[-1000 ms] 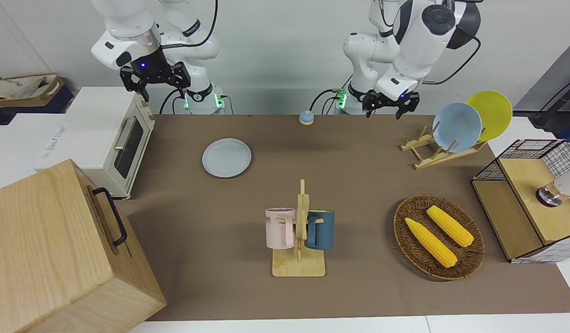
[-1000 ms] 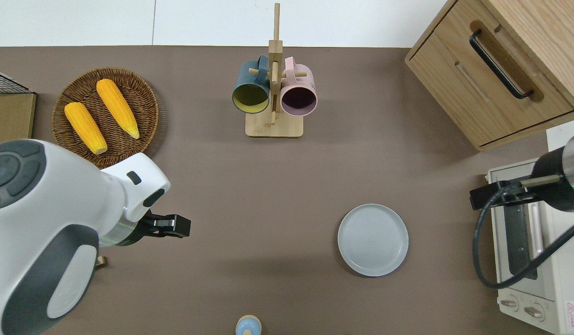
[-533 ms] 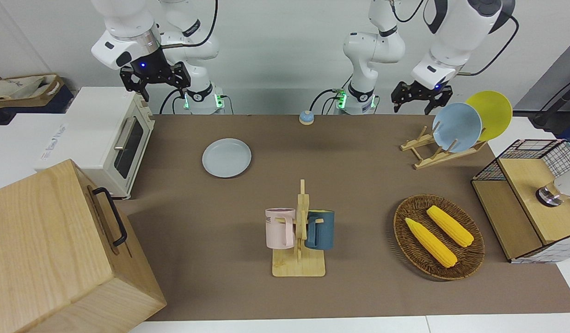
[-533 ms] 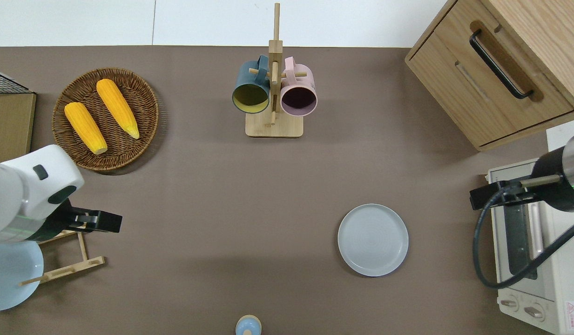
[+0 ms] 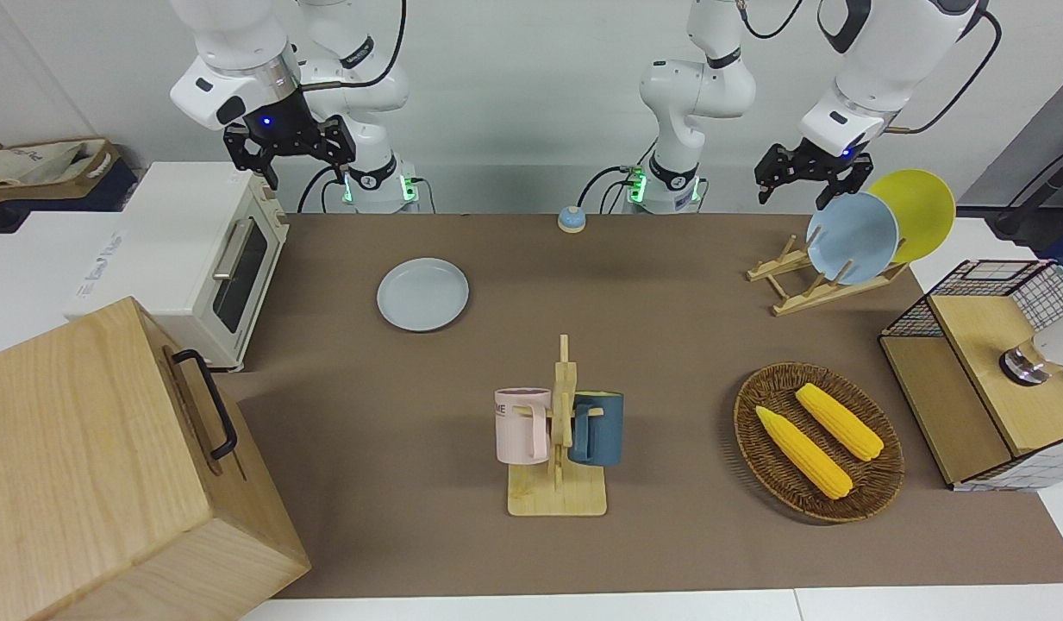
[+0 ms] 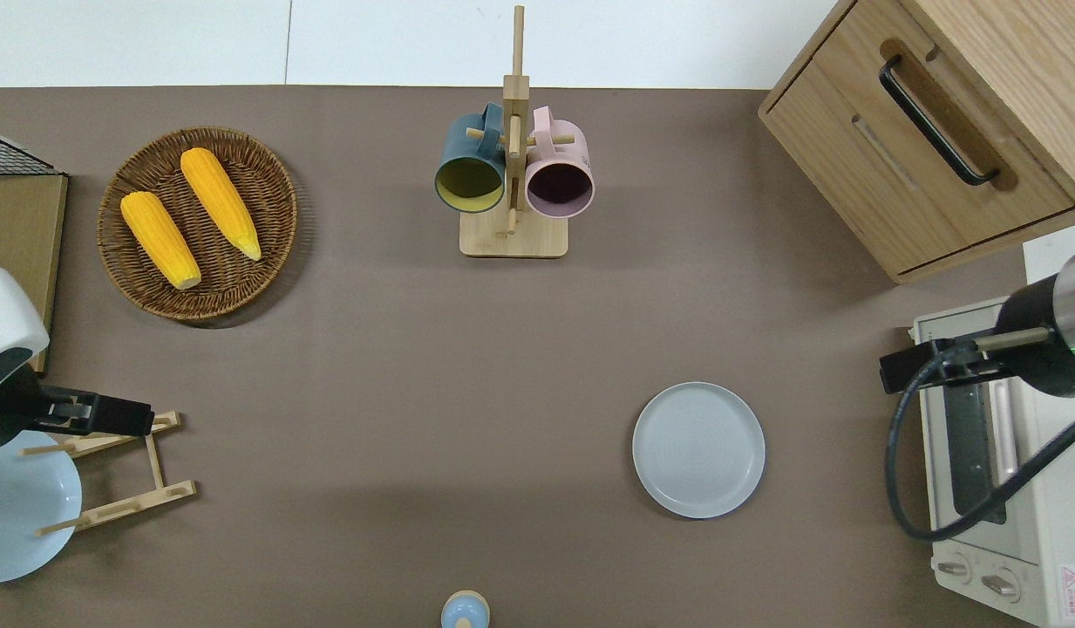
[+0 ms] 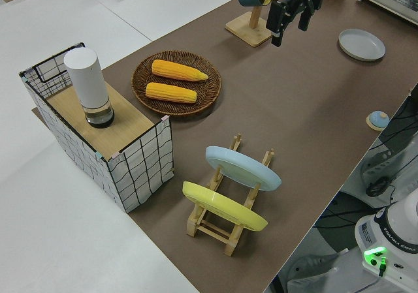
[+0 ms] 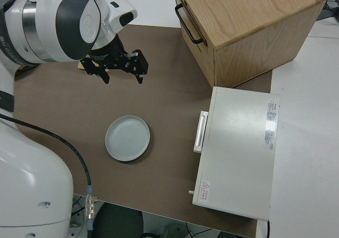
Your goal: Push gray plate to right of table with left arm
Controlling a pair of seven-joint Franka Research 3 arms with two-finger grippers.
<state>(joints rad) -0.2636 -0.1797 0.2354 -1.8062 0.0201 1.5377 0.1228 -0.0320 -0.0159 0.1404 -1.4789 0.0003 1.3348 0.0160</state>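
Note:
The gray plate [image 5: 422, 294] lies flat on the brown table [image 5: 669, 345], toward the right arm's end, beside the white toaster oven [image 5: 199, 259]. It also shows in the overhead view [image 6: 698, 449], the left side view [image 7: 361, 44] and the right side view [image 8: 127, 138]. My left gripper [image 5: 807, 177] is open and empty, up in the air over the wooden plate rack [image 6: 119, 471] at the left arm's end, away from the gray plate. It also shows in the overhead view [image 6: 110, 417]. My right arm is parked, its gripper [image 5: 290, 151] open.
A sky-blue plate [image 5: 852, 237] and a yellow plate [image 5: 915, 211] stand in the rack. A wicker basket [image 5: 876, 483] holds two corn cobs. A mug stand [image 5: 559, 431], a wooden drawer box [image 5: 109, 466], a wire-sided shelf [image 5: 988, 371] and a small bell [image 5: 571, 219] are on the table.
My left arm has swung toward its own end of the table, from over bare table near the basket to over the plate rack. The gray plate and right arm have not moved.

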